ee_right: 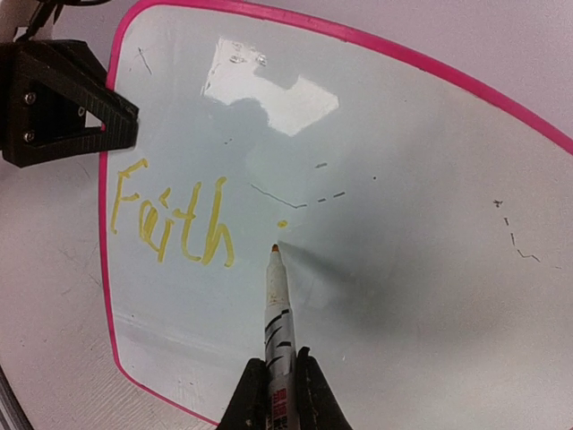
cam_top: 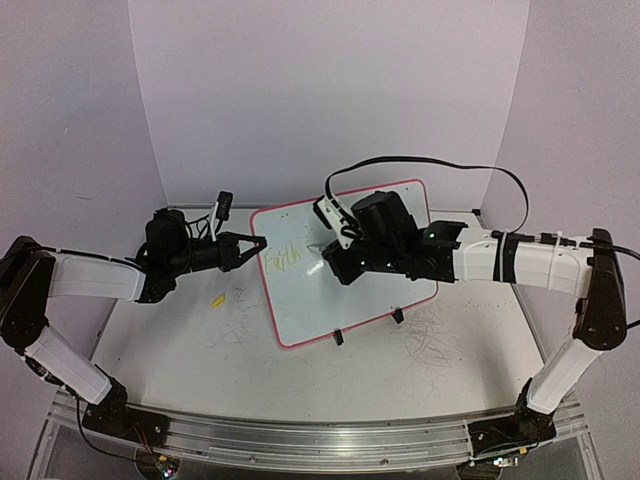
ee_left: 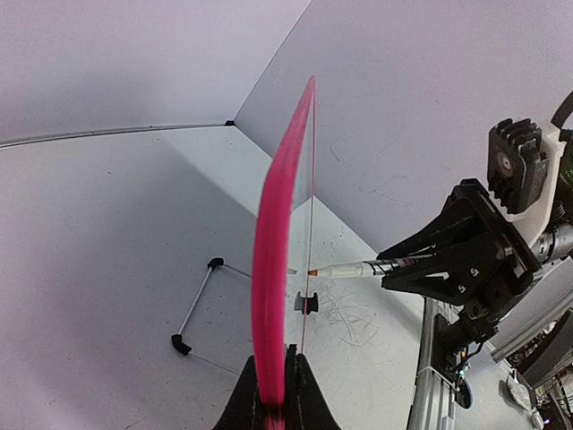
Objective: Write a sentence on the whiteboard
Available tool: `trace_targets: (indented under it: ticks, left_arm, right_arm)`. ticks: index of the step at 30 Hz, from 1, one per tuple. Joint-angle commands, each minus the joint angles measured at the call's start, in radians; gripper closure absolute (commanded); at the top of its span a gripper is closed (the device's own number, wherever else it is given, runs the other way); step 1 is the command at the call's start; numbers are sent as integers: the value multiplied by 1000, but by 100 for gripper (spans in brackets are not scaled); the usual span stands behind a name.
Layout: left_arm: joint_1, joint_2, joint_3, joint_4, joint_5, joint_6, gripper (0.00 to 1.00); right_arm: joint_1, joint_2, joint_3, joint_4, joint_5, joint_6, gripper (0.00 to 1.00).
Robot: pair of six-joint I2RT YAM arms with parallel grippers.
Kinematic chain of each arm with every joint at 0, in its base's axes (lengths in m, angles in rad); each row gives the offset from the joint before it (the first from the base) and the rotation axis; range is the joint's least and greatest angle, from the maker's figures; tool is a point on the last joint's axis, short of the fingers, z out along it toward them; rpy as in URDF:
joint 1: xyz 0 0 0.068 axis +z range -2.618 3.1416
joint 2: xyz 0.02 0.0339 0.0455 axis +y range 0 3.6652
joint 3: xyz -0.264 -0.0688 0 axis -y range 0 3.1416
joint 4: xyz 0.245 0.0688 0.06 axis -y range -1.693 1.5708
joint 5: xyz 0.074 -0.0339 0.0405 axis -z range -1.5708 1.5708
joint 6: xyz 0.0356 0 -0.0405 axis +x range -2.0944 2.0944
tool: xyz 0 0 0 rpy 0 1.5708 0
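Note:
The whiteboard (cam_top: 335, 295) stands tilted on the table, its red-pink rim seen edge-on in the left wrist view (ee_left: 273, 215). My left gripper (cam_top: 258, 246) (ee_left: 276, 387) is shut on the board's left rim. On the board (ee_right: 421, 287) the sentence (ee_right: 170, 217) reads "Faith" in yellow, with a small yellow dot (ee_right: 282, 223) to its right. My right gripper (ee_right: 279, 394) (cam_top: 336, 264) is shut on a white marker (ee_right: 278, 313) (ee_left: 358, 268). The marker's orange tip sits just below the dot, at or very near the board's face.
A small yellow cap (cam_top: 217, 299) lies on the table left of the board. Two black clip feet (cam_top: 339, 337) (cam_top: 398, 316) hold the board's lower rim. Grey scribbles (cam_top: 430, 340) mark the tabletop. A wire stand (ee_left: 199, 305) sits behind the board. Walls close in at the back and on both sides.

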Motion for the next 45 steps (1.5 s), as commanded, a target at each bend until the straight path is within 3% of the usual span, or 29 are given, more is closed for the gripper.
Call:
trace_targets:
  ticks: [1,38,45]
  left_arm:
    - [4,-4,0,-17,-31,55,100]
    - [4,-12,-11,-17,-24,58,100]
    - [4,-24,-17,-17,-27,58,100]
  right_arm:
    - [0,24,32,25,28,8,100]
    - [39,-8,-34,-30,39,82,100]
    - [32,-59,-4,21,13,85,100]
